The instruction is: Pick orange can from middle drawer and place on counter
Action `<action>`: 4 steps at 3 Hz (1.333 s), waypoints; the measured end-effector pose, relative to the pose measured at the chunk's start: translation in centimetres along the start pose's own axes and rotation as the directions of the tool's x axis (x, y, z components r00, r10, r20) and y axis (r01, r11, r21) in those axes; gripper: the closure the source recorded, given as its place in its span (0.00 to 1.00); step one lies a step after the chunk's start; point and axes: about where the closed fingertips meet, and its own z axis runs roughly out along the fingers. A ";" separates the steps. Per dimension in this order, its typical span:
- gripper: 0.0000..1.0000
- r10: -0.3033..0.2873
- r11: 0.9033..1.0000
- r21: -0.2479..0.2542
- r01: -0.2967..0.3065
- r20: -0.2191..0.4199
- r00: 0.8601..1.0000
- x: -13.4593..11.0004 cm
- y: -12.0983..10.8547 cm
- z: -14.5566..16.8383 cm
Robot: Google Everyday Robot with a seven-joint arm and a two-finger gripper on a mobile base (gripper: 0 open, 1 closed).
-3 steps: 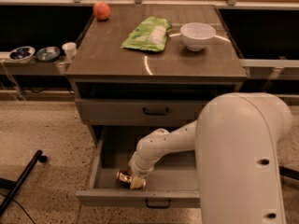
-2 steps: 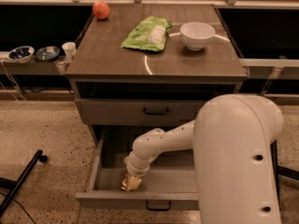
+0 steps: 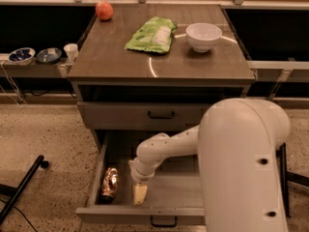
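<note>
The orange can (image 3: pixel 110 183) lies on its side on the floor of the open middle drawer (image 3: pixel 178 190), against the left wall. My gripper (image 3: pixel 139 193) reaches down into the drawer just right of the can, near the drawer's front, with a small gap between them. It holds nothing that I can see. My white arm (image 3: pixel 241 163) fills the right foreground and hides the drawer's right part. The counter (image 3: pixel 193 64) is above, with a pale curved ring mark.
On the counter are a red-orange fruit (image 3: pixel 104 10) at the back left, a green bag (image 3: pixel 152 34) and a white bowl (image 3: pixel 203 36). The upper drawer front (image 3: pixel 161 114) is closed. A left shelf holds small bowls (image 3: pixel 21 55) and a cup (image 3: pixel 71 51).
The can, earlier right at my gripper's tip, now lies further left against the drawer wall, apart from the gripper. The gripper has shifted slightly toward the drawer front.
</note>
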 end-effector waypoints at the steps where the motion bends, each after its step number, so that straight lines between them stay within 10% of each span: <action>1: 0.00 -0.052 0.998 -0.021 0.052 -0.029 0.998 -0.8 -0.5 0.6; 2: 0.00 -0.119 0.993 -0.026 0.119 0.013 0.993 -3.1 -1.1 0.7; 4: 0.00 -0.052 0.997 0.076 0.029 0.312 0.949 -5.5 -1.6 -0.7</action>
